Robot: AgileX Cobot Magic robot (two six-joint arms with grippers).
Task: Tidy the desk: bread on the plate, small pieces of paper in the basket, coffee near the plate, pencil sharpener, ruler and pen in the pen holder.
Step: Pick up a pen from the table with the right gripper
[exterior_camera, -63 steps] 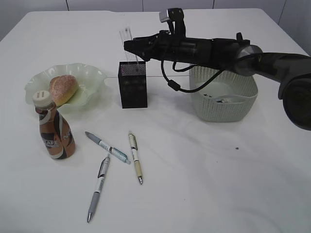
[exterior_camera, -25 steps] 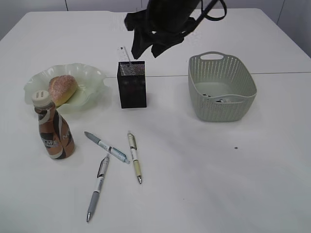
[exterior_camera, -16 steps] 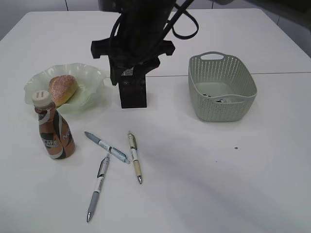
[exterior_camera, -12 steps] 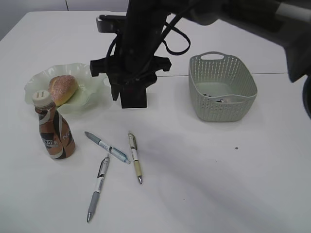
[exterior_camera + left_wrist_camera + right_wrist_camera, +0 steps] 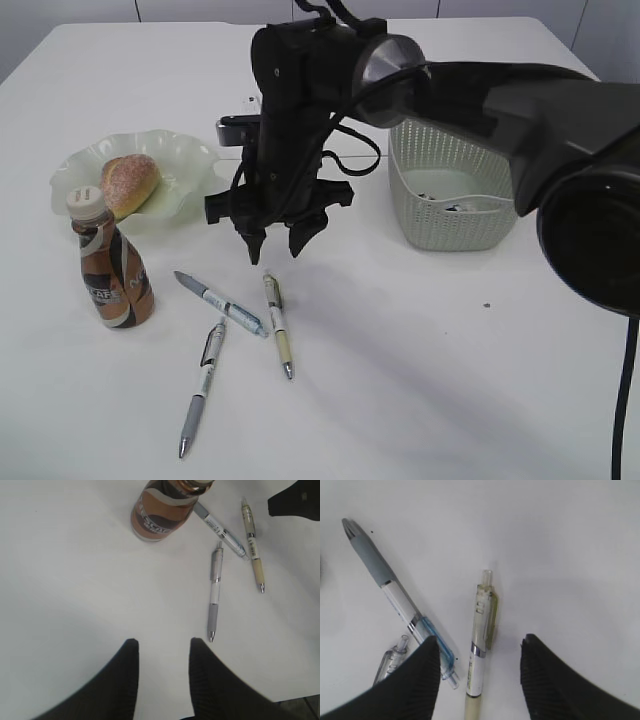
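Note:
Three pens lie on the white table: a cream pen [image 5: 278, 325], a blue-clip pen [image 5: 222, 304] and a grey pen [image 5: 203, 385]. My right gripper [image 5: 274, 250] points down, open, just above the top end of the cream pen [image 5: 482, 615], which lies below its jaws [image 5: 480, 639]. The blue-clip pen [image 5: 395, 595] lies to its left. My left gripper [image 5: 162, 642] is open and empty above bare table, near the grey pen's tip [image 5: 215, 590]. Bread [image 5: 130, 182] lies on the green plate [image 5: 190, 160]. The coffee bottle [image 5: 112, 270] stands in front of the plate. The pen holder is hidden behind my right arm.
A pale green basket [image 5: 500, 215] stands at the right with small paper pieces [image 5: 455, 205] inside. My right arm reaches across from the right edge over the table's middle. The coffee bottle also shows in the left wrist view [image 5: 160, 510].
My right arm has swung from above the pen holder, forward and down to the pens. Its open gripper now hangs over the cream pen. Pens, bottle, plate and basket have not moved.

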